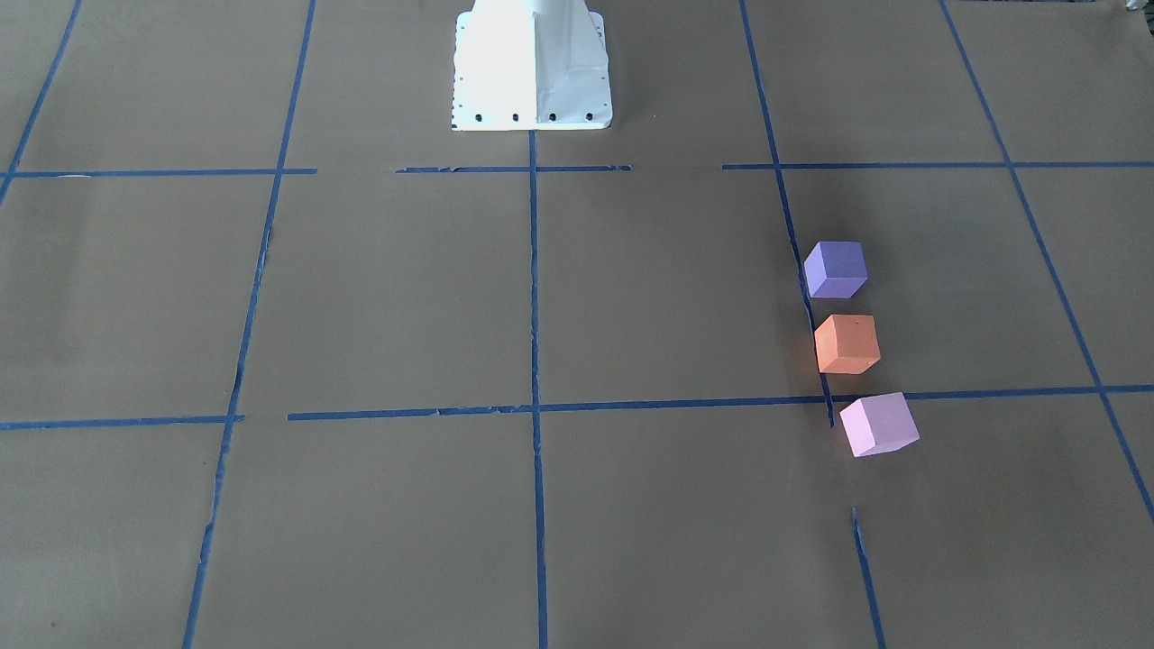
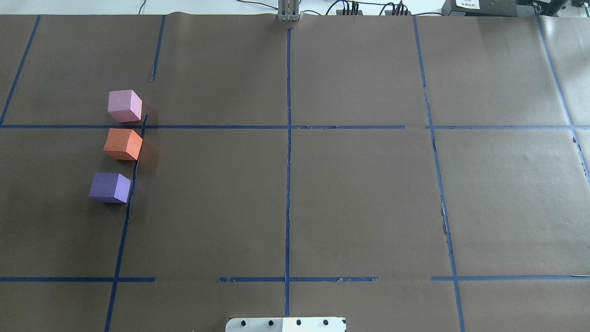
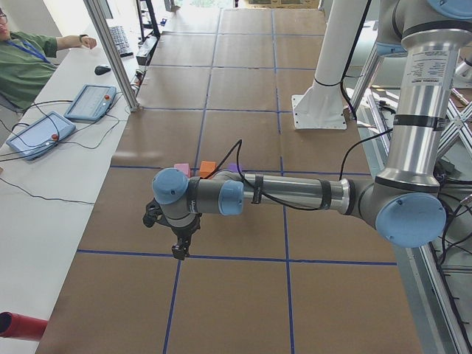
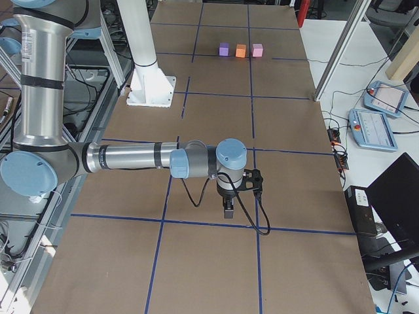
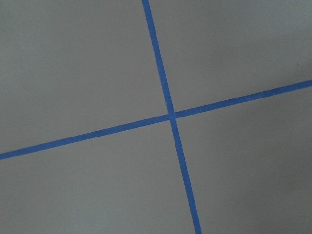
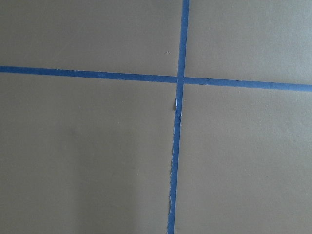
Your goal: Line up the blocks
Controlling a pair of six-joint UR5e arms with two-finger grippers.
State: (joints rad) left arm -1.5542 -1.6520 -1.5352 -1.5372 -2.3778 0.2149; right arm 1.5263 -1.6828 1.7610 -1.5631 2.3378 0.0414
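Three blocks stand in a row on the brown paper table on my left side. In the overhead view the pale pink block [image 2: 124, 105] is farthest, the orange block [image 2: 123, 144] in the middle, the violet-purple block [image 2: 110, 187] nearest, with small gaps between them. They also show in the front view: purple [image 1: 836, 269], orange [image 1: 847, 343], pink [image 1: 878, 424]. My left gripper [image 3: 179, 251] shows only in the exterior left view, pointing down, away from the blocks. My right gripper [image 4: 228, 210] shows only in the exterior right view, far from them. I cannot tell whether either is open or shut.
Blue tape lines [image 2: 288, 138] grid the table. The white robot base [image 1: 532, 68] stands at the table's middle edge. An operator [image 3: 22, 59] sits beside the table with teach pendants [image 3: 90, 102]. Both wrist views show only paper and tape crossings.
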